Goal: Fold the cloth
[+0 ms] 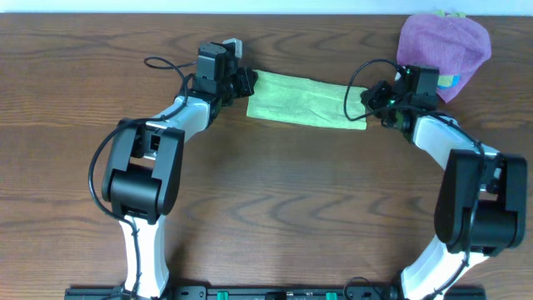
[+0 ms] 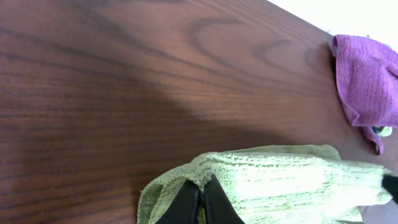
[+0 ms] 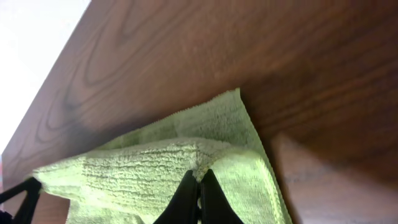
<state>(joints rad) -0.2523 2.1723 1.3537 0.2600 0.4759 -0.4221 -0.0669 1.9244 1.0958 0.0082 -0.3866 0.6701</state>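
The light lime-green cloth lies folded into a long strip at the back middle of the wooden table. My left gripper is at its left end, shut on the cloth's edge, as the left wrist view shows with the cloth pinched between the black fingers. My right gripper is at the strip's right end, shut on the cloth in the right wrist view, where the cloth bunches at the fingertips. The white tag does not show.
A purple cloth lies bunched at the back right, over a blue and yellow item; it also shows in the left wrist view. The table's back edge runs just behind the cloth.
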